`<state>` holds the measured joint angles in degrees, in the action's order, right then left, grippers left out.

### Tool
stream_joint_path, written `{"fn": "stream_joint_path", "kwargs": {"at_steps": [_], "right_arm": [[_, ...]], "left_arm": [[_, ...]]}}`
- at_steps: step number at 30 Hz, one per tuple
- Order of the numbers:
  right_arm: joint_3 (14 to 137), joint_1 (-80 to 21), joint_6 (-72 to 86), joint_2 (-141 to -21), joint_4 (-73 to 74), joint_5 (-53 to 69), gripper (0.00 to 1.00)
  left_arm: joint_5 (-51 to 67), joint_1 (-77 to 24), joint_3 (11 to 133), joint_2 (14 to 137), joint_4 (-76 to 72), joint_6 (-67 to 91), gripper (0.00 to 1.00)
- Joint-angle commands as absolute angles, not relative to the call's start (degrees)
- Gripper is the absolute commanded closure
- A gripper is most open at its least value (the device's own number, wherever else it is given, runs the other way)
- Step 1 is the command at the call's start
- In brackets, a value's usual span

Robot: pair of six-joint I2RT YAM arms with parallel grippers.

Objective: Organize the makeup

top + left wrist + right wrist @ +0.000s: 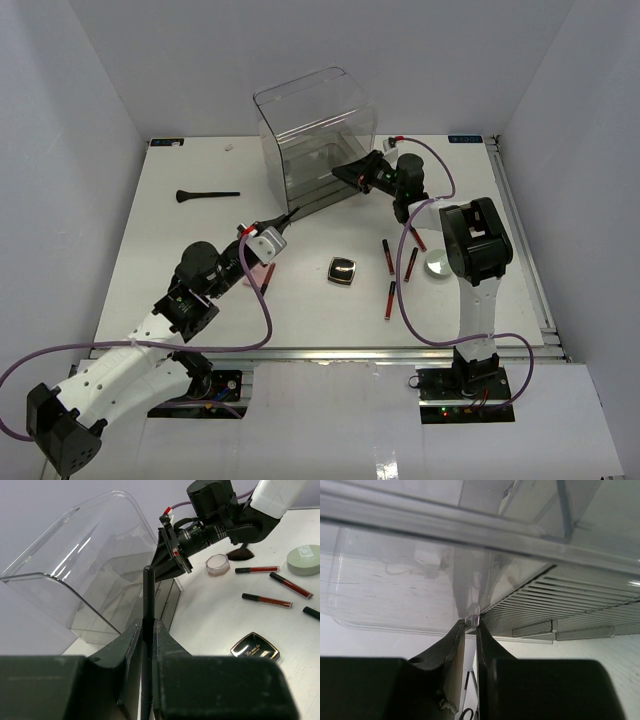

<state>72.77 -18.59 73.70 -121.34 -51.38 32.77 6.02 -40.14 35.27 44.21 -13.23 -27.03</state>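
Note:
My left gripper point(279, 228) is shut on a slim black makeup stick point(148, 592), whose tip points toward the front of the clear acrylic drawer box point(315, 125). My right gripper point(347, 176) is shut on the small clear drawer knob point(474, 619) at the box's lower front. On the table lie a black brush point(206, 194), a black square compact point(342, 270), several red-and-black tubes point(386, 256), and a round silver tin point(438, 263). A pink palette point(263, 273) is partly hidden under my left arm. The white-pink jar point(218, 564) sits by the right arm.
The box point(95, 575) stands at the back centre, with a ribbed drawer floor point(570, 605) showing inside. Cables loop from both arms over the table's front. White walls enclose the table on three sides.

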Motion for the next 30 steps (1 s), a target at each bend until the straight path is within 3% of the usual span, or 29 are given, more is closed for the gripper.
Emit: {"fn": "stream_joint_path", "kwargs": {"at_steps": [1, 17, 30], "right_arm": [[71.7, -17.9, 75.4, -119.0, -61.3, 30.6, 0.92], [63.0, -15.7, 79.0, -106.6, -64.2, 31.8, 0.92], [64.8, -15.2, 80.6, -101.1, -61.9, 32.5, 0.92]], "left_arm": [[8.4, -40.3, 36.8, 46.0, -13.8, -25.9, 1.00], [11.4, -41.9, 41.9, 60.9, -19.4, -29.6, 1.00], [12.3, -42.2, 49.4, 77.0, -24.6, -44.3, 0.98]]}}
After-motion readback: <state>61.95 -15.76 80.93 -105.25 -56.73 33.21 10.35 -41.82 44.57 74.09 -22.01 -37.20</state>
